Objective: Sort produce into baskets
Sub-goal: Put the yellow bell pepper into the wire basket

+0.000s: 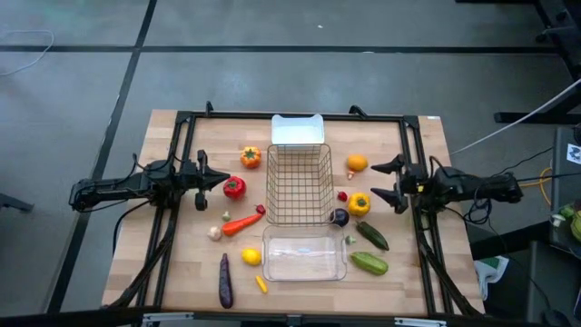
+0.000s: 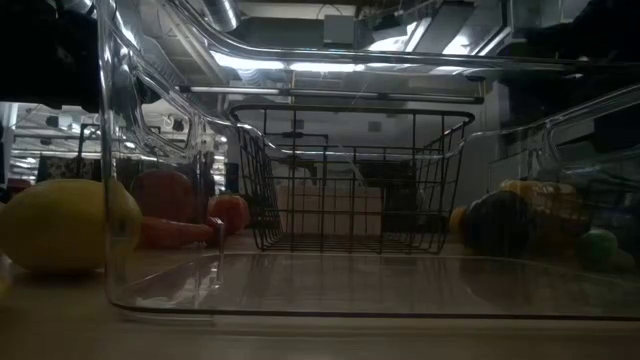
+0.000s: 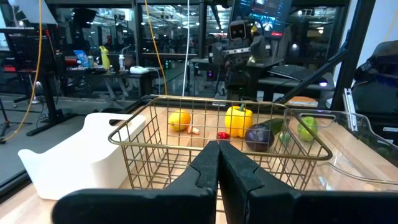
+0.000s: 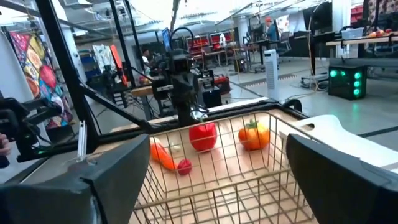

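The wire basket [image 1: 299, 184] stands mid-table, the white tray [image 1: 298, 128] behind it and the clear tray [image 1: 304, 254] in front. Produce lies loose on the tabletop. Left of the baskets are an orange pepper [image 1: 251, 157], a red pepper [image 1: 234, 187], a carrot [image 1: 241, 222], a lemon [image 1: 251, 256] and an eggplant [image 1: 225, 280]. To their right are an orange [image 1: 357, 163], a yellow pepper [image 1: 359, 203] and two cucumbers [image 1: 370, 249]. My left gripper [image 1: 211, 181] hovers shut beside the red pepper. My right gripper [image 1: 377, 181] hovers open between the orange and the yellow pepper, holding nothing.
A dark frame [image 1: 186, 123] runs along the table's left, far and right sides. A garlic bulb [image 1: 215, 232] lies left of the carrot, and a small round purple eggplant [image 1: 339, 217] lies near the basket's front right corner. A tiny radish [image 1: 342, 195] lies beside the basket's right wall.
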You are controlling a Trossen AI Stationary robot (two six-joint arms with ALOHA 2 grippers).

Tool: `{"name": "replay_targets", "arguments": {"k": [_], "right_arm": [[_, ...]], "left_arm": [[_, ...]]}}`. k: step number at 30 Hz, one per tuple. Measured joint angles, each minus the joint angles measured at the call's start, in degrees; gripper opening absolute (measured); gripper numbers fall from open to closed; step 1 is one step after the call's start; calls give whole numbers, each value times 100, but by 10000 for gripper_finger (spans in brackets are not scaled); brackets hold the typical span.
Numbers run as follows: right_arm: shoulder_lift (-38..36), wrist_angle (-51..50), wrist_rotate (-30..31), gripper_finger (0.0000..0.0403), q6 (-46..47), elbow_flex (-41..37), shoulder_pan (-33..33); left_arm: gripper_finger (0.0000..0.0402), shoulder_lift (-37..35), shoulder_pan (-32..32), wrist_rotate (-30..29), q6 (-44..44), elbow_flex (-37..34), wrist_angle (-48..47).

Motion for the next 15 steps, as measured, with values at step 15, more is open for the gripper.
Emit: {"name": "replay_targets", "arguments": {"k": [15], "right_arm": [[2159,-2251,11,372,1,2150,0]], "left_arm": [[4,0,-1,0,-2,0,2]]}}
